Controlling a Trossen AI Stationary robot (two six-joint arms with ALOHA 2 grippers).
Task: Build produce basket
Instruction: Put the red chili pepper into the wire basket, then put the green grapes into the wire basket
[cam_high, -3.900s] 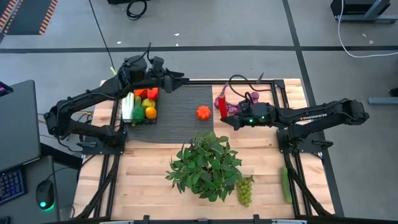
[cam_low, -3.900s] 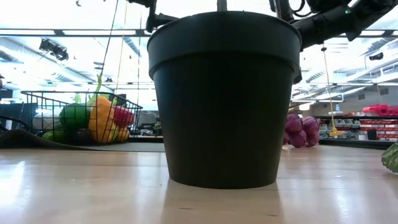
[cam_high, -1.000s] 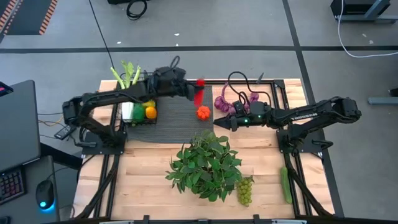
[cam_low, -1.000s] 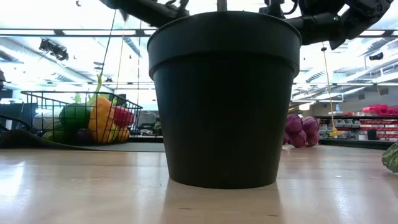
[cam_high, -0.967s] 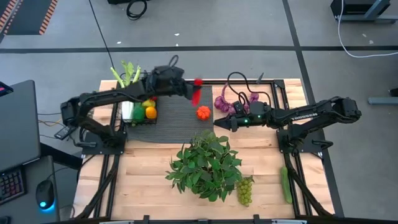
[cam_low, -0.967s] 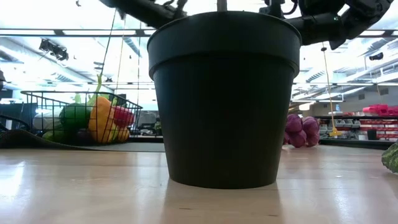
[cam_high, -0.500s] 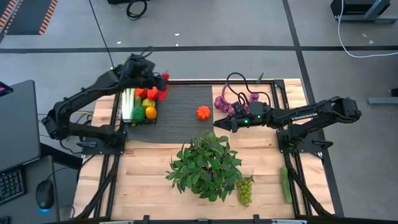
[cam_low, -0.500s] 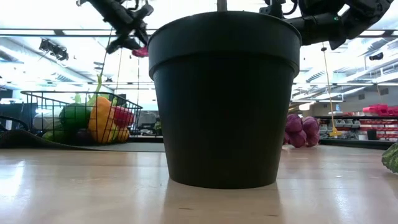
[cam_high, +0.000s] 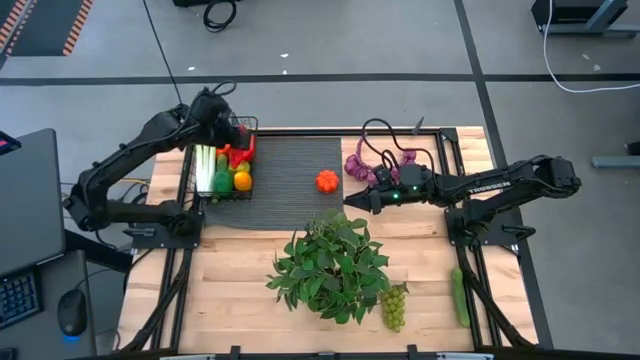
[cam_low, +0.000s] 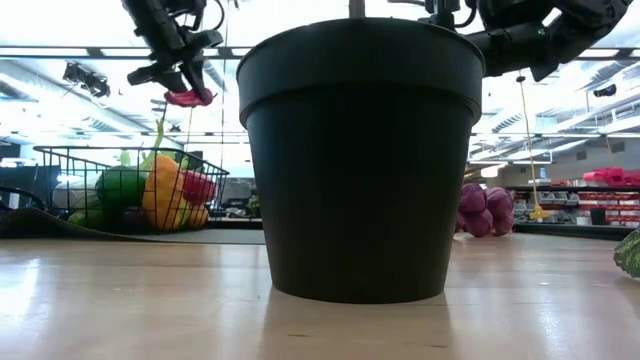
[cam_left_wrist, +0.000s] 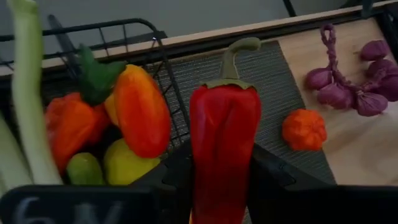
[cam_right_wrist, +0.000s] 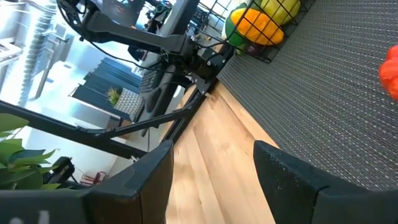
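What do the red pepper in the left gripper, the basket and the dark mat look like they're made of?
Red pepper: probably moulded plastic, smooth with a soft sheen, held in the left gripper.
Basket: thin black wire, likely coated metal, an open grid.
Mat: dark, finely ribbed, matte; rubber or woven fabric, hard to say which.

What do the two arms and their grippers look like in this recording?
Both arms are dark, near-black, jointed tube segments on black bases bolted to the table frame. The right arm carries pale lettering along its forearm and a small green light near the wrist. Thin dark cables loop at the left arm. The right gripper has two broad, flat, matte dark fingers.
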